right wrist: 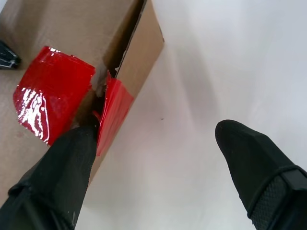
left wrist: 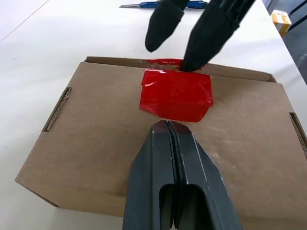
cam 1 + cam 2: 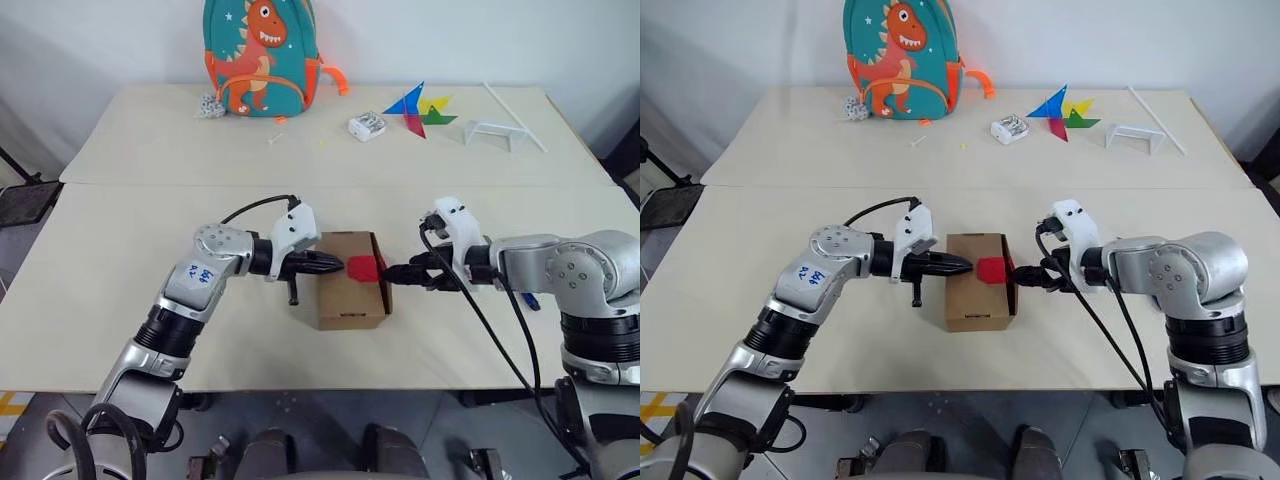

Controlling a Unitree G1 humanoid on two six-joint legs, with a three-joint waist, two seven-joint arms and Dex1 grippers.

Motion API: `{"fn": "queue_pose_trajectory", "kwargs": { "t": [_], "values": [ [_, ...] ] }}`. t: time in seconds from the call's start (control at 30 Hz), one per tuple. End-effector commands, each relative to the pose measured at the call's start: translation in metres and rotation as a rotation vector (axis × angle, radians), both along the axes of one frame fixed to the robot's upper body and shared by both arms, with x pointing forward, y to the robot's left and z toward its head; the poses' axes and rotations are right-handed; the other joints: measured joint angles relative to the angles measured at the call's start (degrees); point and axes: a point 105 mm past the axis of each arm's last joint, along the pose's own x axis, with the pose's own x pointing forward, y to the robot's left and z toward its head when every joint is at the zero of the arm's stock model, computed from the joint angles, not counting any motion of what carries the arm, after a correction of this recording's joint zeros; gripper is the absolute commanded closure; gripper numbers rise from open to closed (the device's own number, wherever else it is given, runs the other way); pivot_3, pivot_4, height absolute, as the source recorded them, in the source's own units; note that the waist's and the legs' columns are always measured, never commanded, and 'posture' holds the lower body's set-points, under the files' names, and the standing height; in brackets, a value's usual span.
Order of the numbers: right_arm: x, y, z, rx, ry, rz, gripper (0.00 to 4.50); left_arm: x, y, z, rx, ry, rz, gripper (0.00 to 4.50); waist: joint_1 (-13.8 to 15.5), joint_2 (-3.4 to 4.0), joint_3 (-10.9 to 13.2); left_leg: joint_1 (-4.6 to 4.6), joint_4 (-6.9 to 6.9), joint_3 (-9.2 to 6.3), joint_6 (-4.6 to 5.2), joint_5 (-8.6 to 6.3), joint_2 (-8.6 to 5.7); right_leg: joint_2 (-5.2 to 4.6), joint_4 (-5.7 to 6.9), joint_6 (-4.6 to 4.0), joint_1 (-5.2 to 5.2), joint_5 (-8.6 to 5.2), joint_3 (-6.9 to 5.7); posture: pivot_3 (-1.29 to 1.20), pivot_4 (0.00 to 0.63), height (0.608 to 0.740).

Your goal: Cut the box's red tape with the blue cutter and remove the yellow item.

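Left gripper (image 2: 169, 125) closed, empty, on the box (image 3: 345, 300) — right gripper (image 1: 158, 139) wide open by the red tape (image 2: 176, 94).

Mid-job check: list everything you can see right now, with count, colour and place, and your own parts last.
box: one, brown cardboard, table centre, between the grippers
red tape: one, red, over the box's top edge at the right gripper's side, split at the seam
blue cutter: one, blue, on the table right of the box, by the right arm
backpack: one, teal with orange dinosaur, far edge
pinwheel: one, multicoloured, far right
small white object: one, beside the pinwheel
white frame: one, far right
table: one, pale
left gripper: black, shut, tip over the box top
right gripper: black, open, one finger at the tape
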Motion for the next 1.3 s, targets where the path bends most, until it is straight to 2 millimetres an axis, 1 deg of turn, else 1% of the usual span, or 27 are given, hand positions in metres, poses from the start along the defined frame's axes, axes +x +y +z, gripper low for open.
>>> {"fn": "queue_pose_trajectory", "kwargs": {
  "t": [0.03,0.17,0.47,0.6,0.67,0.77,0.83,0.87,0.93,1.0,1.1,1.17,1.23,1.3],
  "values": [
    [0.003,-0.022,-0.01,-0.067,0.019,-0.083,0.32,0.001,0.003,-0.009,0.031,0.024,0.011,4.5,0.0,0.0,0.0,0.0,0.01,0.0,0.0,0.0,0.0,0.0,0.0,0.0,0.0,0.0,0.0,0.0,0.15,0.74],
    [0.004,-0.03,-0.015,-0.075,0.029,-0.114,0.32,0.0,0.005,-0.012,0.037,0.031,0.012,4.5,0.0,-0.02,-0.01,0.01,0.04,-0.01,0.0,0.0,0.0,0.0,0.0,0.0,0.05,0.0,0.0,0.0,0.15,0.74],
    [0.005,-0.039,-0.018,-0.09,0.027,-0.137,0.32,-0.001,0.007,-0.015,0.048,0.036,0.013,4.5,-0.29,0.0,-0.04,0.05,0.01,0.0,0.0,0.0,0.01,0.01,-0.04,0.0,0.08,0.0,0.0,0.0,0.15,0.74],
    [0.007,-0.04,-0.008,-0.059,-0.003,-0.133,0.32,0.0,0.009,-0.011,0.038,0.024,0.014,4.5,-0.28,0.0,-0.03,0.05,0.01,0.01,0.0,0.0,0.01,0.01,-0.05,0.0,0.07,0.0,0.0,0.0,0.15,0.74],
    [0.006,-0.05,-0.003,-0.058,-0.013,-0.15,0.32,0.0,0.01,-0.009,0.033,0.017,0.017,4.5,-0.25,0.0,-0.03,0.04,0.01,0.01,0.0,0.0,0.01,0.0,-0.06,0.0,0.07,0.0,0.0,0.0,0.15,0.74],
    [0.006,-0.063,-0.002,-0.063,-0.016,-0.172,0.32,0.001,0.01,-0.006,0.027,0.007,0.015,4.5,-0.17,0.0,-0.03,0.03,0.01,0.01,0.0,0.0,0.01,0.0,-0.09,0.0,0.08,0.0,0.0,0.0,0.15,0.74],
    [0.006,-0.066,0.001,-0.069,-0.039,-0.161,0.32,0.001,0.011,-0.004,0.022,-0.001,0.014,4.5,-0.23,-0.01,-0.03,0.04,0.0,0.01,0.0,0.0,0.01,0.01,-0.09,0.0,0.08,0.0,0.0,0.0,0.15,0.74],
    [0.006,-0.065,0.004,-0.057,-0.057,-0.142,0.32,0.002,0.01,-0.002,0.017,-0.012,0.013,4.5,-0.25,-0.01,-0.03,0.04,0.0,0.01,0.0,0.0,0.01,0.01,-0.1,0.0,0.07,0.0,0.0,0.0,0.15,0.74],
    [0.006,-0.059,0.013,0.003,-0.079,-0.107,0.32,0.002,0.009,0.004,-0.006,-0.023,0.01,4.5,-0.27,-0.01,-0.03,0.03,0.0,0.02,0.0,0.0,0.01,0.01,-0.11,0.0,0.08,0.0,0.0,0.0,0.15,0.74],
    [0.006,-0.056,0.018,0.058,-0.068,-0.105,0.32,0.002,0.008,0.008,-0.026,-0.029,0.008,4.5,-0.32,-0.01,-0.03,0.03,0.0,0.05,0.0,0.0,0.01,0.01,-0.13,0.0,0.07,0.0,0.01,0.0,0.15,0.74],
    [0.009,-0.052,0.025,0.245,0.036,-0.142,0.32,0.001,0.009,0.025,-0.084,-0.055,0.003,4.5,-0.41,-0.01,-0.03,0.02,0.0,0.05,0.0,0.0,0.02,0.01,-0.13,0.0,0.06,0.0,0.0,0.0,0.15,0.74],
    [0.008,-0.048,0.026,0.313,0.086,-0.14,0.32,0.002,0.011,0.032,-0.114,-0.054,0.009,4.5,-0.41,0.0,-0.03,0.01,0.0,0.02,0.0,0.0,0.02,0.01,-0.1,0.0,0.06,0.0,-0.02,0.0,0.15,0.74],
    [0.005,-0.044,0.017,0.403,0.182,-0.104,0.32,0.002,0.023,0.042,-0.131,-0.068,0.017,4.5,-0.18,-0.02,-0.02,0.01,-0.04,0.0,0.0,0.0,0.02,0.01,-0.09,0.0,0.05,0.0,-0.03,0.0,0.15,0.74],
    [0.003,-0.04,0.013,0.464,0.245,-0.073,0.32,0.002,0.033,0.046,-0.132,-0.073,0.026,4.5,-0.21,-0.01,-0.02,0.0,-0.06,-0.03,0.0,0.0,0.02,0.01,-0.1,0.0,0.05,0.0,-0.06,0.0,0.15,0.74]
  ]
}}
